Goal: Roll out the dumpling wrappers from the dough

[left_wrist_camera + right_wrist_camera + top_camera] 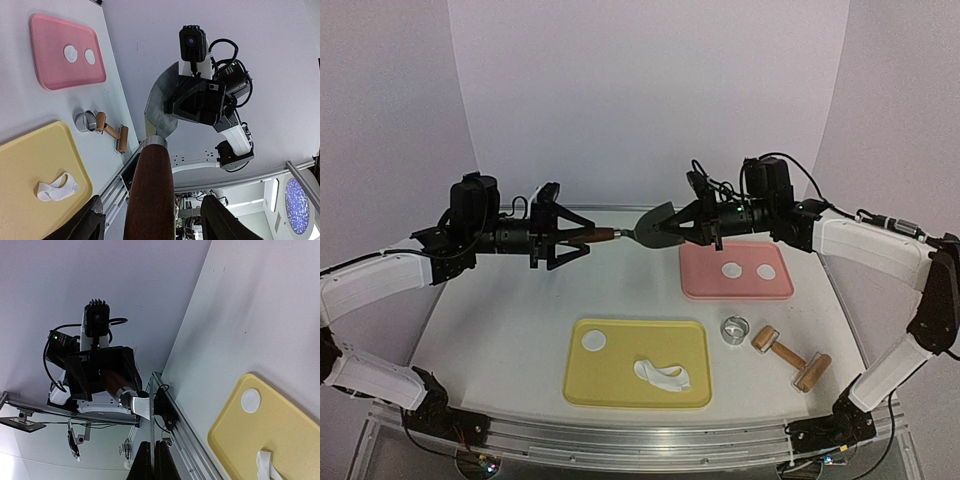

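A spatula with a grey metal blade [655, 228] and a dark wooden handle [603, 236] hangs in mid-air between the arms. My right gripper [692, 228] is shut on the blade's edge [145, 407]. My left gripper [570, 240] is open, its fingers [92, 220] spread on both sides of the handle [152, 195] with gaps. Two round dumpling wrappers [731, 270] [766, 271] lie on the pink tray [700, 285]. One wrapper [593, 342] lies on the yellow board [630, 395], beside an irregular dough scrap [662, 375].
A metal ring cutter [735, 329] and a wooden-handled roller [790, 358] lie on the table right of the yellow board. A white backdrop wall stands behind the table. The aluminium rail runs along the near edge.
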`<state>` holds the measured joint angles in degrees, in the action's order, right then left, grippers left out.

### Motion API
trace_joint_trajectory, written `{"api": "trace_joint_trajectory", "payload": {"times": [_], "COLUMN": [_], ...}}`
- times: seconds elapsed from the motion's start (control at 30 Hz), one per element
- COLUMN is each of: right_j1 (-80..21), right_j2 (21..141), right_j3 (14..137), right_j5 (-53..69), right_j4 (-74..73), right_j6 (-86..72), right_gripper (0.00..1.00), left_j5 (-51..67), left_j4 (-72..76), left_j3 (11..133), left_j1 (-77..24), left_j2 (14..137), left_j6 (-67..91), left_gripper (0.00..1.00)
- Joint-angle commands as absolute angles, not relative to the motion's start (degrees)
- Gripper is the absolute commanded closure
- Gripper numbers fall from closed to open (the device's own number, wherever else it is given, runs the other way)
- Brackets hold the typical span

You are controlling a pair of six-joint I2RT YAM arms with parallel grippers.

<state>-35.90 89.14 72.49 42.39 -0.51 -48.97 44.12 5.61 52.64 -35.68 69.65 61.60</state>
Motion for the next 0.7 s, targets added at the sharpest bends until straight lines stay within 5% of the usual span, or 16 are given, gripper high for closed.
{"api": "trace_joint_trajectory", "payload": {"times": [0.0, 0.67], "right_j1": [-35.9, -36.0], "right_j2": [89.3, 88.9], "right_j3": [72.7, 72.3], "right_j5": [45.0, 45.7], "right_j4": [2.9, -3.0], "right_j6": [-49.0, -45.6], "right_gripper": [1.00, 1.00], "left_j5": [46.6, 53.4], "left_j4": [7.8, 3.8], "left_j3": [51.7, 52.5], "left_j1": [-34.9, -31.2], "left_j2": [67.4, 67.9], "left_j6": [62.5, 62.7], "left_gripper": [0.33, 0.40]}}
